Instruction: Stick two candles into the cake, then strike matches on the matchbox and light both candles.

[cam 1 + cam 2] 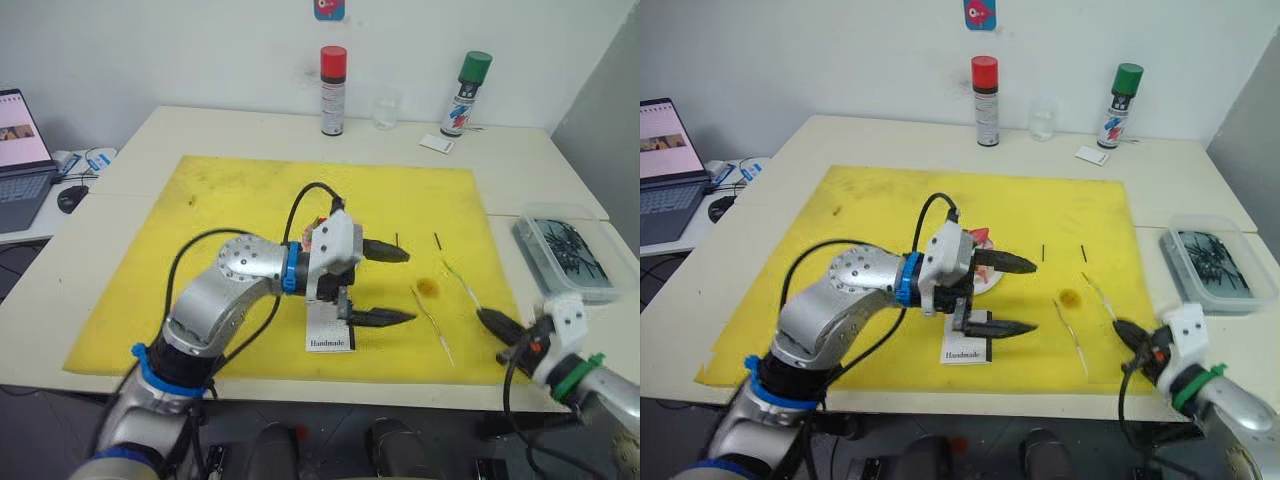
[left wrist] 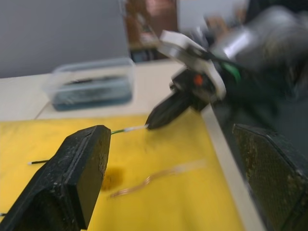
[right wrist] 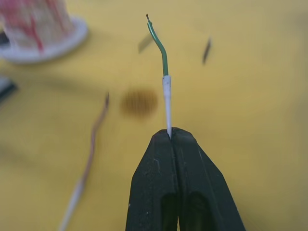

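My right gripper (image 1: pixel 492 321) is near the mat's front right corner, shut on the white end of the green candle (image 3: pixel 161 50), which points toward the mat's middle. The pale candle (image 1: pixel 430 322) lies flat on the yellow mat (image 1: pixel 240 200) to the left of it. Two short dark matches (image 1: pixel 397 240) (image 1: pixel 437 240) lie farther back. My left gripper (image 1: pixel 406 285) hovers open and holds nothing, over the mat's centre. It hides most of the cake (image 1: pixel 981 238) on its white plate (image 3: pixel 72 38). The "Handmade" matchbox (image 1: pixel 330 335) lies just under and in front of the left gripper.
A clear container (image 1: pixel 565 255) of dark pieces stands at the right table edge. A red-capped can (image 1: pixel 333 90), a glass (image 1: pixel 386 112), a green-capped can (image 1: pixel 465 93) and a small white card (image 1: pixel 436 144) stand at the back. At the far left is a laptop (image 1: pixel 20 160).
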You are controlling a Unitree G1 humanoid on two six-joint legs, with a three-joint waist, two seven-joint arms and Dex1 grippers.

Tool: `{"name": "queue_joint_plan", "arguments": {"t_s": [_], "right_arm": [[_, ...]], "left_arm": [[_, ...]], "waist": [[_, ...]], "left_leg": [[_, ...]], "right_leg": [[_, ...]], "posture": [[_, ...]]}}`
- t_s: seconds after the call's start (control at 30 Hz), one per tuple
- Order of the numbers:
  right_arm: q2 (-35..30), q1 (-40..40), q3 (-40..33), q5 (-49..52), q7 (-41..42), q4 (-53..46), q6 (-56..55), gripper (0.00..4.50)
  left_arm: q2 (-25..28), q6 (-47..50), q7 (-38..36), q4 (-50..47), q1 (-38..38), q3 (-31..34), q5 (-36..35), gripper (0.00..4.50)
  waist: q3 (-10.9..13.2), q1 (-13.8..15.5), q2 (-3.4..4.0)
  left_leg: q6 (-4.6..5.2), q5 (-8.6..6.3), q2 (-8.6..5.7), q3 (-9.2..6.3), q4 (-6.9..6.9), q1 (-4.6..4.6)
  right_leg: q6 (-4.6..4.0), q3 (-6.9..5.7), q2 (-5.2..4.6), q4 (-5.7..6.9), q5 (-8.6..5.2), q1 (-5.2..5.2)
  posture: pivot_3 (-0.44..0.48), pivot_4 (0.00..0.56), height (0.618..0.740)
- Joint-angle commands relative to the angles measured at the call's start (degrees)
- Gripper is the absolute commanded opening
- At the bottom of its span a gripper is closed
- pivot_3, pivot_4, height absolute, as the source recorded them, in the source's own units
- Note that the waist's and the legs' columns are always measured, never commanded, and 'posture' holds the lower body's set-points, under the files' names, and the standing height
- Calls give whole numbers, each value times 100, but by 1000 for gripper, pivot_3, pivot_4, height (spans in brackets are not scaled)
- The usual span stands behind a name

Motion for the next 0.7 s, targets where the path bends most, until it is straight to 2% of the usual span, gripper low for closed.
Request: {"name": "queue_joint_plan", "arguments": {"t_s": [0.03,0.13,0.23,0.33,0.7], "right_arm": [[192,-569,254,5,-313,-348,-267,0],[215,-982,695,-280,-345,-288,-458,0],[250,-1273,905,-342,-361,-206,-574,0],[214,-1454,1008,-308,-297,-194,-608,0],[56,-1759,1021,-129,-170,-265,-512,0]], "left_arm": [[-785,772,1405,-59,323,810,-754,3851],[-1481,1157,2248,-54,430,1126,-1158,2896],[-1933,1377,2703,21,333,1245,-1407,1951],[-2198,1407,2940,198,155,1303,-1535,1951],[-2538,1132,3130,724,-79,1307,-1576,1951]], "waist": [[0,13,0],[1,18,1],[1,37,-1],[2,49,-3],[3,21,-3]], "left_leg": [[0,0,0,-7,-1,0],[0,0,0,-13,-5,-1],[-1,0,-7,-11,-5,-8],[-1,-1,-11,-12,-5,-10],[-2,-1,-13,-12,-8,-8]], "right_leg": [[0,-6,2,0,0,1],[-3,-10,6,-1,-2,0],[-1,-8,3,-7,-3,0],[2,-7,1,-8,-5,1],[1,-3,3,-10,-5,-3]], "posture": [[0,150,740],[0,150,740],[0,150,740],[0,150,740],[0,150,740]]}}
